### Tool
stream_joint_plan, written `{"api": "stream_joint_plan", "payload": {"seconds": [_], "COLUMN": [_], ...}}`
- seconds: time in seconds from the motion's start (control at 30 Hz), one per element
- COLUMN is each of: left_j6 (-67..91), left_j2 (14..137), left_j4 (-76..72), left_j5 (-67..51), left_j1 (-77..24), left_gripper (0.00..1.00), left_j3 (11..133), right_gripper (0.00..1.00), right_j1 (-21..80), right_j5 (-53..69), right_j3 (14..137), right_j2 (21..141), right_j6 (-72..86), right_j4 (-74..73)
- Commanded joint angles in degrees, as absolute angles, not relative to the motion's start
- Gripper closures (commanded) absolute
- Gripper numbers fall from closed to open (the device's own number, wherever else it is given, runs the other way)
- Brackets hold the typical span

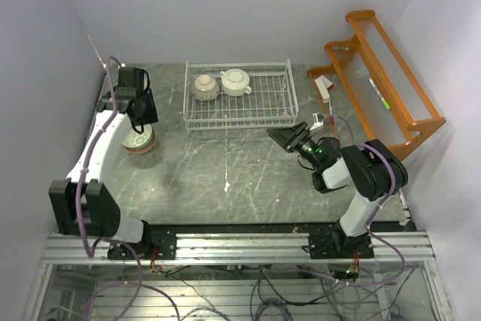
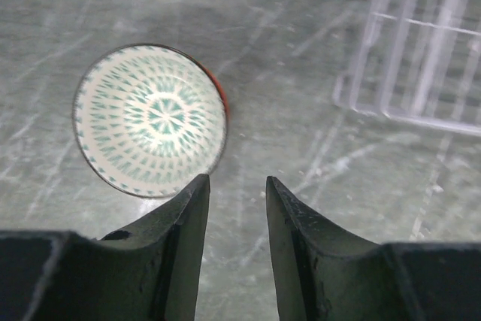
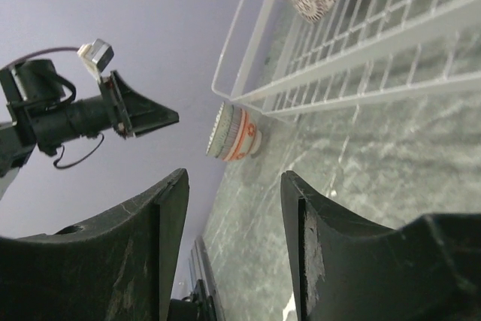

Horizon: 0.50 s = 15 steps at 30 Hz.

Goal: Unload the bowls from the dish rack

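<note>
The white wire dish rack (image 1: 239, 114) stands at the back of the table. Two bowls are in it: a grey-patterned one (image 1: 205, 86) and a white one with a side handle (image 1: 235, 81). A stack of bowls with red markings (image 1: 139, 141) sits on the table left of the rack; the top one's green-patterned inside (image 2: 150, 119) faces up. My left gripper (image 1: 140, 124) hangs just above that stack, open (image 2: 237, 183) and empty, apart from its rim. My right gripper (image 1: 289, 138) hovers open (image 3: 233, 178) near the rack's front right corner, holding nothing. It looks across at the red-marked stack (image 3: 234, 133) and the rack (image 3: 338, 58).
An orange wooden shelf (image 1: 383, 80) leans at the back right with a marker on it, and a small white object (image 1: 325, 86) lies beside it. Walls close in the left, back and right sides. The rack's corner (image 2: 421, 43) is right of the left gripper.
</note>
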State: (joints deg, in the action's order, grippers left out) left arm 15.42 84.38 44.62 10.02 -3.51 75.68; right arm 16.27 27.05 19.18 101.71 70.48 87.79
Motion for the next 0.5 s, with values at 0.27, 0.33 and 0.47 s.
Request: {"api": "stream_joint_plan", "payload": {"seconds": [0.27, 0.33, 0.47], "left_j6": [16.99, 17.31, 17.08], "left_j2": [64.79, 63.93, 63.40], "left_j4": [30.43, 29.38, 29.79], "left_j5": [-16.45, -18.70, -20.81], "left_j1": [-2.93, -2.97, -2.91], "left_gripper": [0.31, 0.24, 0.22], "left_j3": [60.54, 59.26, 58.27], "right_gripper": [0.44, 0.40, 0.28], "right_j1": [19.63, 20.00, 20.62], "right_j5": [26.99, 26.93, 27.07], "right_j3": [37.07, 41.45, 49.37], "right_j2": [99.39, 99.52, 101.64], "right_j6": [58.46, 55.41, 51.73], "right_j4": [76.86, 70.54, 62.82]}}
